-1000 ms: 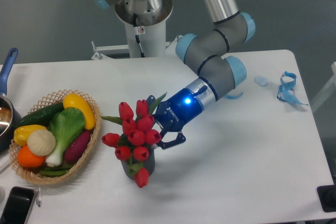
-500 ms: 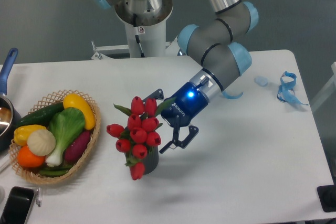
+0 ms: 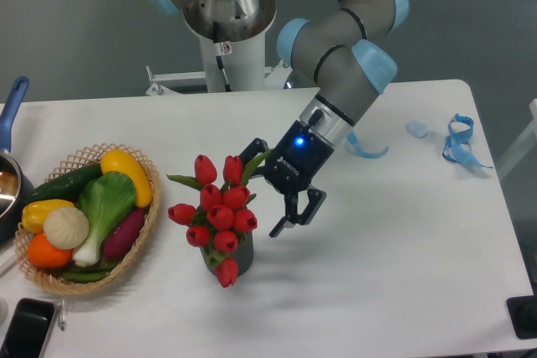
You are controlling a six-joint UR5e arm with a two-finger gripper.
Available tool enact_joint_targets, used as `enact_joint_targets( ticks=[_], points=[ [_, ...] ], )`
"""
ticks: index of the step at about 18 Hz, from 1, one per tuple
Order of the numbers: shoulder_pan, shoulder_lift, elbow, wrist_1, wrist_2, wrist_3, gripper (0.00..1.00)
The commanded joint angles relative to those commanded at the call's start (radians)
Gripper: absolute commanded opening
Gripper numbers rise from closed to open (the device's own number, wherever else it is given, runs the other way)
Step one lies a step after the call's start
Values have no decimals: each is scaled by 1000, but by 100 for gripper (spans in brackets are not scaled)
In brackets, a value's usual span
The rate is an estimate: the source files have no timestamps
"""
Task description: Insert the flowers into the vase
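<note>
The end effector (image 3: 270, 193) angles down-left, its fingers apparently spread apart.

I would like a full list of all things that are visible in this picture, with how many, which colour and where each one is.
flowers: one bunch of about ten buds, red with green leaves, standing in the vase at table centre
vase: one, dark grey, mostly hidden under the bunch
basket: one, tan wicker, left side of table
vegetables: several, yellow, green, orange, white and purple, inside the basket
pan: one, blue handle, far left edge
phone: one, black, front left corner
ribbon: at least two pieces, blue, right side of table
table: one, white
gripper: one, black and blue, open, just right of the flowers
arm: one, grey with light blue joints
</note>
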Motion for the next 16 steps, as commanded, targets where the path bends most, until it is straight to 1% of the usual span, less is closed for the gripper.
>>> enact_joint_targets(
  ticks=[1, 2, 3, 5, 6, 8, 9, 11, 13, 14, 16],
  points=[
    [27, 0, 32, 0, 102, -2, 100],
    [49, 5, 37, 0, 164, 0, 100],
    [104, 14, 40, 3, 213, 2, 100],
    [178, 58, 42, 3, 263, 2, 100],
    [222, 73, 51, 0, 305, 0, 100],
    [253, 78, 75, -8, 422, 0, 100],
    [265, 89, 72, -15, 495, 0, 100],
    [284, 107, 69, -52, 597, 2, 100],
    [314, 118, 71, -83, 626, 8, 100],
    [334, 136, 72, -113, 628, 44, 100],
    [389, 181, 80, -228, 651, 165, 100]
  ],
)
